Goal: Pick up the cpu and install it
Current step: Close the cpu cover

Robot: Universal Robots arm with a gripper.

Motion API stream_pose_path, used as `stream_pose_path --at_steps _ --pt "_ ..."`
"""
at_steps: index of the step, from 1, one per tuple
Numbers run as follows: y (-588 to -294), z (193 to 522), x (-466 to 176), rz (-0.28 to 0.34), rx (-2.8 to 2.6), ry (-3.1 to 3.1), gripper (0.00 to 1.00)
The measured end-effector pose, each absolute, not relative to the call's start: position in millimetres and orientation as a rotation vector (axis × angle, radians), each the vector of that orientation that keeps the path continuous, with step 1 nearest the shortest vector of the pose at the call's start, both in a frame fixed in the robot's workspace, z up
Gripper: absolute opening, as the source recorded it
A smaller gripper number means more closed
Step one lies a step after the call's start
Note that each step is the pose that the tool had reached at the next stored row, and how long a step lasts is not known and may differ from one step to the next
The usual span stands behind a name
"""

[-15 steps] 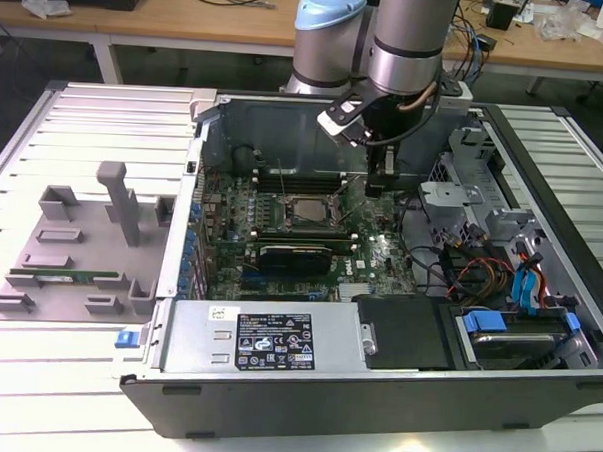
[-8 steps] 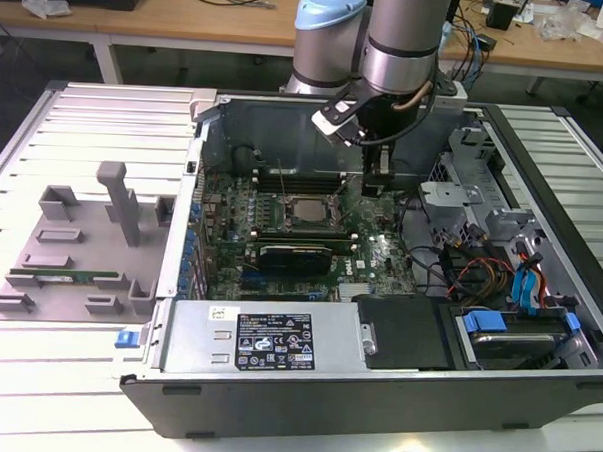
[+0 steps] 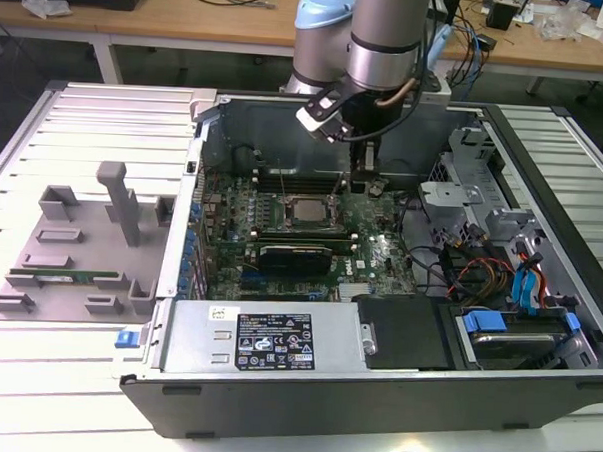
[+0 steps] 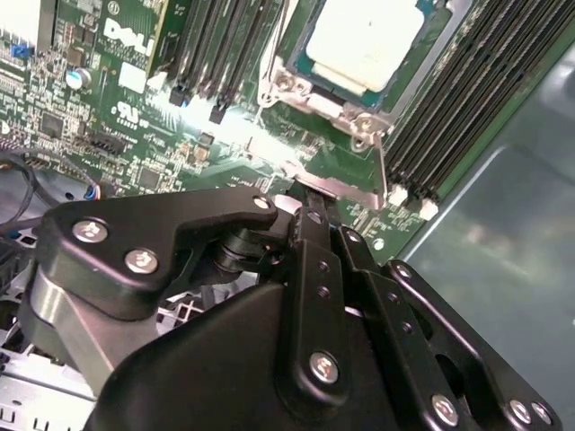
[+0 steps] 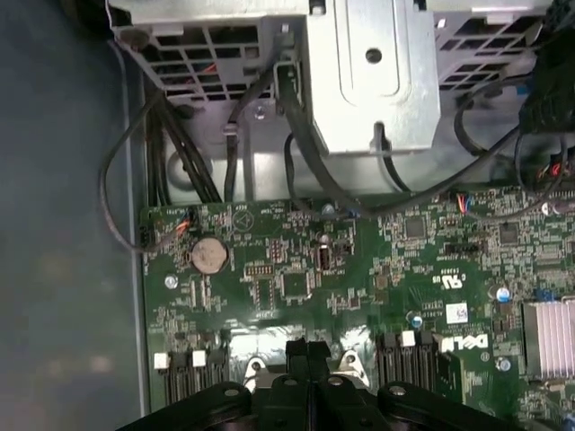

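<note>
The small, flat square cpu point(image 3: 304, 212), with its silvery-grey metal top plate, lies seated in a metal-framed socket point(image 4: 310, 94) on the green motherboard point(image 3: 380, 257), at the centre of the exterior view. The black gripper point(image 3: 365, 181) hangs just beside the socket, towards the exterior view's right, its fingers pressed together and holding nothing.

White lettering is being shown on the green motherboard point(image 4: 108, 117) in the second wrist view; a black label point(image 3: 275, 344) and white sticker point(image 3: 219, 313) are being carried by the power supply cover point(image 3: 191, 346), their print too small to read.

Silver arm point(image 3: 388, 40), pale-blue joint caps point(image 3: 321, 17); blk pincer point(image 4: 310, 202), silver screws point(image 4: 323, 366).
</note>
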State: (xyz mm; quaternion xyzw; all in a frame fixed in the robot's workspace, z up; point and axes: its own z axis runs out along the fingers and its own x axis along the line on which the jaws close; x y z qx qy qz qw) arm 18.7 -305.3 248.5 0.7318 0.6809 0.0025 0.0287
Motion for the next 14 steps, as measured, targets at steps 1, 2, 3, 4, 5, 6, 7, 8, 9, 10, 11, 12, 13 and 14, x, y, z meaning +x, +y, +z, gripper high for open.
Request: stream_pose_path --at_steps 1,2,3,4,5,6,7,8,9,10,11,12,13,14 --pt "-305.0 248.5 16.8 0.009 2.258 2.101 0.11" --pt "-304.5 248.5 14.6 0.009 2.257 2.100 0.11" --pt "-303.8 248.6 8.9 0.012 2.256 2.099 0.11" --pt "-303.1 248.6 4.6 0.014 2.255 2.098 0.11" --pt "-302.6 248.5 0.5 0.016 2.255 2.097 0.11" --pt "-302.4 248.5 -1.7 0.016 2.255 2.097 0.11" --pt "-302.4 248.5 -2.9 0.016 2.255 2.097 0.11" --pt "-302.4 248.5 -3.2 0.016 2.255 2.096 0.11" --pt "-302.4 248.5 -3.2 0.016 2.255 2.097 0.11" --pt "-302.3 248.5 -3.3 0.016 2.255 2.097 0.11" --pt "-302.4 248.5 -3.5 0.016 2.255 2.097 0.11" --pt "-302.3 248.5 -3.5 0.013 2.256 2.098 0.11" --pt "-302.3 248.2 -3.5 -0.014 2.268 2.109 0.11" --pt "-302.4 248.1 -3.4 -0.035 2.277 2.118 0.11"
